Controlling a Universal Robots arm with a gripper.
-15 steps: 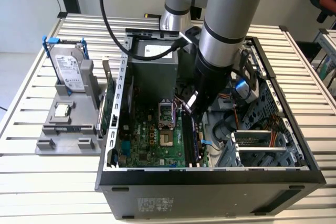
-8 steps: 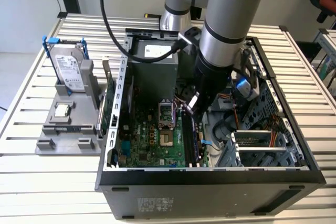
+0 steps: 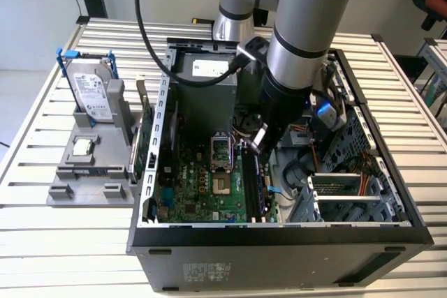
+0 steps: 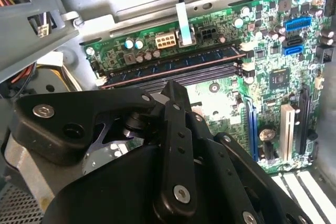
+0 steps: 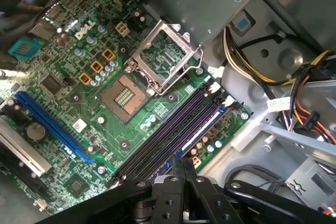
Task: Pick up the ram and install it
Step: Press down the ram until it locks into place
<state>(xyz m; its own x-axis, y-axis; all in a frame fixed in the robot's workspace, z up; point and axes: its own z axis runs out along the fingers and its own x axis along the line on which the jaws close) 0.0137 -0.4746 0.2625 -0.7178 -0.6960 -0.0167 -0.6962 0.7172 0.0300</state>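
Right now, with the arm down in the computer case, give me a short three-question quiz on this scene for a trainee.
1. True or false: the hard drive stands outside the computer case.
2. Where is the gripper? A: just above the memory slots. B: over the hard drive. C: outside the computer case.
3. Fill in: the ram sits in a ___ on the motherboard.

Key: 1 true. 2 A. 3 slot.
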